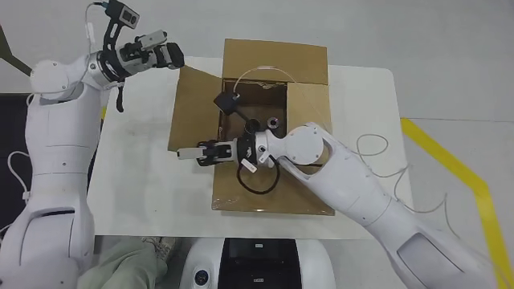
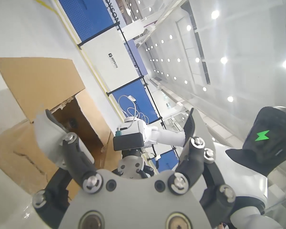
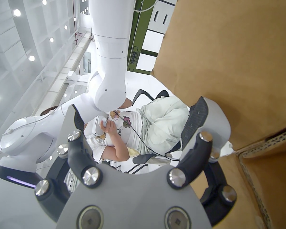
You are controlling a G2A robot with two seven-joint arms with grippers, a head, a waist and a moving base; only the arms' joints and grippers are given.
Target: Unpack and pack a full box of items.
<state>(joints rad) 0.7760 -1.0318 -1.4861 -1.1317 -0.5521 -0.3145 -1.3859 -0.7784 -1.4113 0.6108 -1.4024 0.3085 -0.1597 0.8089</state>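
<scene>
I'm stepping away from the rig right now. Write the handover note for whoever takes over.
Left gripper: open, empty, beside the left flap of the cardboard box.
Right gripper: open, empty, over the box's left edge.
Box: on the white table, flaps open; dark items inside, too dim to name.
Done: box opened.
To do: take items out, then pack them back.

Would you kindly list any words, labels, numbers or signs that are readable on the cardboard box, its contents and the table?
Cardboard box: none; its flaps and walls are plain brown in the top view and both wrist views.
Things inside the box: too small and dark to tell whether they carry any print.
Table: none on its bare white top.
</scene>
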